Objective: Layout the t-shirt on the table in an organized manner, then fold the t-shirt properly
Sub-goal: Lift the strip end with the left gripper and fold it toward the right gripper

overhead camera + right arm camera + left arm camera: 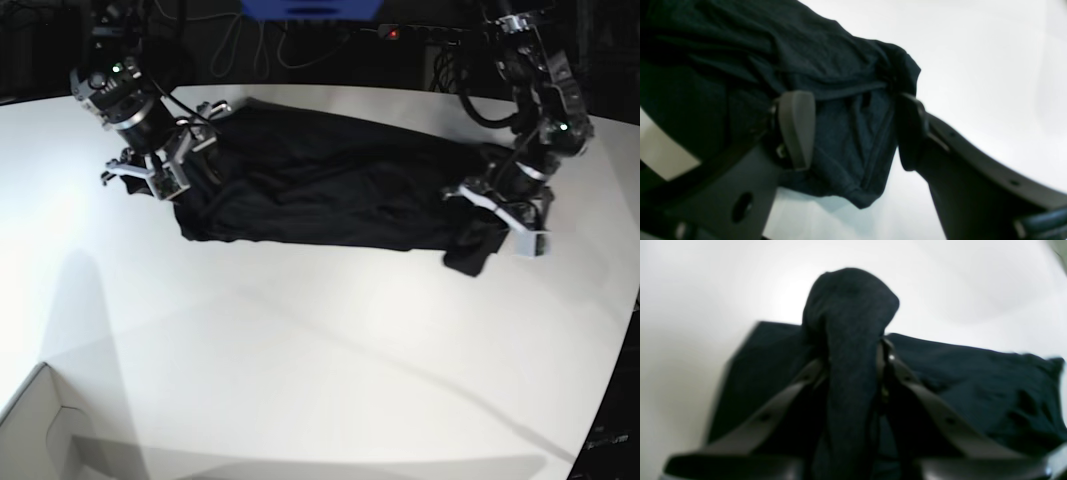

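A: Pinching a bunched fold of cloth, the left gripper [853, 350] has its jaws pressed onto the black t-shirt [330, 195] at the garment's right end, lifting a hump of fabric between the fingers [796, 386].

B: And the right gripper [853, 130]?

A: Spread wide at the left end. Its two fingers [796, 126] straddle a hemmed edge of the shirt, with cloth lying between them; whether they touch it cannot be told.

B: Where does the shirt lie?

A: Stretched left to right across the far half of the white table [320, 340], rumpled, one corner drooping below the left gripper. A white box corner [40, 430] sits at the near left, well apart.
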You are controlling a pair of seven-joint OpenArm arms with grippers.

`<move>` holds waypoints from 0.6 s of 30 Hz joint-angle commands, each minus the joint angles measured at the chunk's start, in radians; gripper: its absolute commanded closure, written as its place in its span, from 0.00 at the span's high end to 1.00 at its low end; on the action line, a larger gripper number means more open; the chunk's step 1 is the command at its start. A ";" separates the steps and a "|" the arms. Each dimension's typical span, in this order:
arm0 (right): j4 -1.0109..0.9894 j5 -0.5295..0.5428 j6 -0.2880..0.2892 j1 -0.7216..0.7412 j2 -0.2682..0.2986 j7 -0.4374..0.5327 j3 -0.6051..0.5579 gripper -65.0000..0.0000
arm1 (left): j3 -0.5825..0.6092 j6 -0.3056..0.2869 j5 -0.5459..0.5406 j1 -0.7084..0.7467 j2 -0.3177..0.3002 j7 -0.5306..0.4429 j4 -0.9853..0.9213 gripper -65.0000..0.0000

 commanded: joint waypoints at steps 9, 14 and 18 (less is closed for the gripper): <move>0.021 0.016 0.000 0.003 0.003 0.022 0.002 0.58 | 0.209 0.164 -0.018 0.004 -0.013 -0.125 0.022 0.00; 0.021 0.016 0.000 0.003 0.003 0.024 0.002 0.58 | 0.274 0.188 -0.018 0.015 -0.013 -0.159 0.022 0.00; 0.021 0.016 0.000 0.003 0.003 0.024 0.002 0.58 | 0.318 0.188 -0.020 0.016 -0.013 -0.157 0.023 0.00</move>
